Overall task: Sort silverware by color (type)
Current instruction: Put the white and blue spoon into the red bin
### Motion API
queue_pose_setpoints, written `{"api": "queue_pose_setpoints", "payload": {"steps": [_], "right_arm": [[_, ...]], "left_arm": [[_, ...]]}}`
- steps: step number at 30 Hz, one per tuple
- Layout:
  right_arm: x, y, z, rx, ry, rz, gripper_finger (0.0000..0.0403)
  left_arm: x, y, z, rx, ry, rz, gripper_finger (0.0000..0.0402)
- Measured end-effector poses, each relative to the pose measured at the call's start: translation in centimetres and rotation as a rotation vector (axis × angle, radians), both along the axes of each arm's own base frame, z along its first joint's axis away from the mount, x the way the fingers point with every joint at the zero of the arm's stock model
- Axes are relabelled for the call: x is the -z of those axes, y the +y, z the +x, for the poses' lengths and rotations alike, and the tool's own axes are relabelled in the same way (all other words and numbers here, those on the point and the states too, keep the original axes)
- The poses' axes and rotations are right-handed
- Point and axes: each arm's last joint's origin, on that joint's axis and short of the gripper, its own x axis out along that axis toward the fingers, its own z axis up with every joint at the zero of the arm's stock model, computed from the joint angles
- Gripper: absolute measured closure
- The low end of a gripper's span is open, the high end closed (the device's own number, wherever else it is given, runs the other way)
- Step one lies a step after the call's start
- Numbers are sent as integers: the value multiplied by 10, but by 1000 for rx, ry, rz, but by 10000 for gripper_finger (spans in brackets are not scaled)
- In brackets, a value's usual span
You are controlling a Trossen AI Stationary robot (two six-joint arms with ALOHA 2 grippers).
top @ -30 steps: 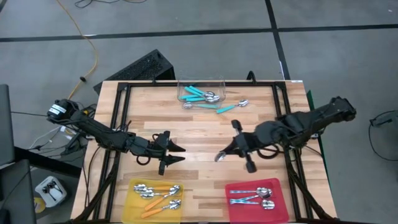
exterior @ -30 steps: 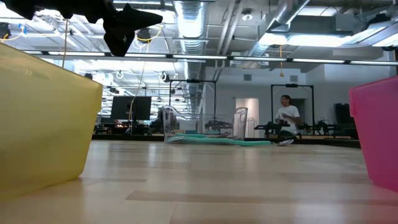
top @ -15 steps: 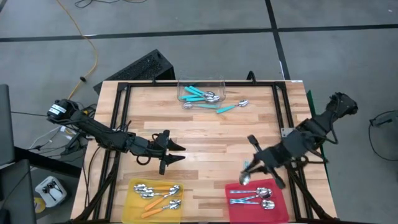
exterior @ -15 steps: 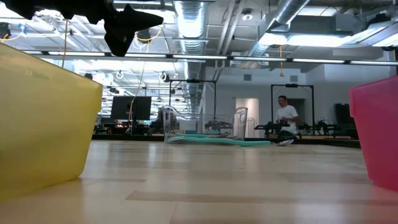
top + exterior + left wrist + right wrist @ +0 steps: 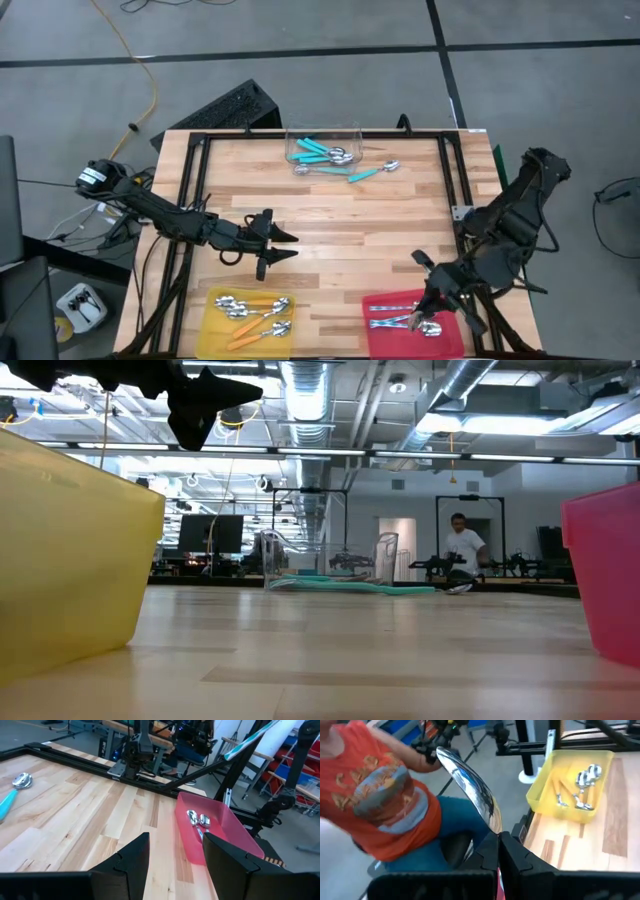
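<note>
My right gripper [image 5: 430, 303] hovers over the red tray [image 5: 380, 340], shut on a spoon with a blue-and-white patterned handle. The tray holds other spoons like it. At the near left, orange-handled spoons [image 5: 252, 312] lie in the yellow tray [image 5: 212, 335]. Teal-handled spoons [image 5: 318, 150] sit in the clear tub [image 5: 350, 132] at the far edge. One more teal spoon [image 5: 372, 172] lies on the wood beside it. My left gripper [image 5: 288, 245] waits open above the table's middle left, holding nothing. My right gripper pinches the spoon's handle [image 5: 492, 827] between its two fingers [image 5: 515, 852]. The spoon runs on past the fingertips in line with them, bowl [image 5: 462, 772] foremost. The fingers slant down toward the table's near left. The spoon hangs clear above the red tray.
A black frame [image 5: 200, 180] runs around the wooden top. A person in an orange shirt [image 5: 380, 805] is close to the table's near edge, beyond the yellow tray [image 5: 575, 780]. Bare wood [image 5: 340, 215] lies between the tub and the trays.
My right gripper has swung from the table's middle toward the near right with the spoon. It rolled as it went and now stands over the red tray. It has stayed shut on the spoon.
</note>
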Motion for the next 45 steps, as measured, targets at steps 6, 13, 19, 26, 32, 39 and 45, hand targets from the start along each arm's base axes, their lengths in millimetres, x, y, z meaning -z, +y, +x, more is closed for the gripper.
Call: {"api": "queue_pose_setpoints", "payload": {"steps": [6, 13, 19, 26, 32, 39, 45], "right_arm": [[7, 10, -6, 28, 48, -13, 379], [14, 20, -6, 41, 83, -11, 379], [25, 31, 0, 53, 127, -27, 379], [45, 48, 9, 76, 213, -38, 379], [71, 63, 17, 140, 355, -58, 379], [103, 71, 22, 220, 550, -126, 379], [129, 78, 26, 240, 699, -188, 379]], "left_arm": [[0, 1, 0, -33, -2, 6, 235], [0, 2, 0, -52, -2, 10, 235], [0, 2, 0, -52, 4, 12, 235], [2, 2, 0, -81, 15, 23, 235], [2, 3, 0, -87, 14, 24, 235], [2, 3, 0, -88, 15, 24, 235], [2, 3, 0, -88, 20, 26, 235]]}}
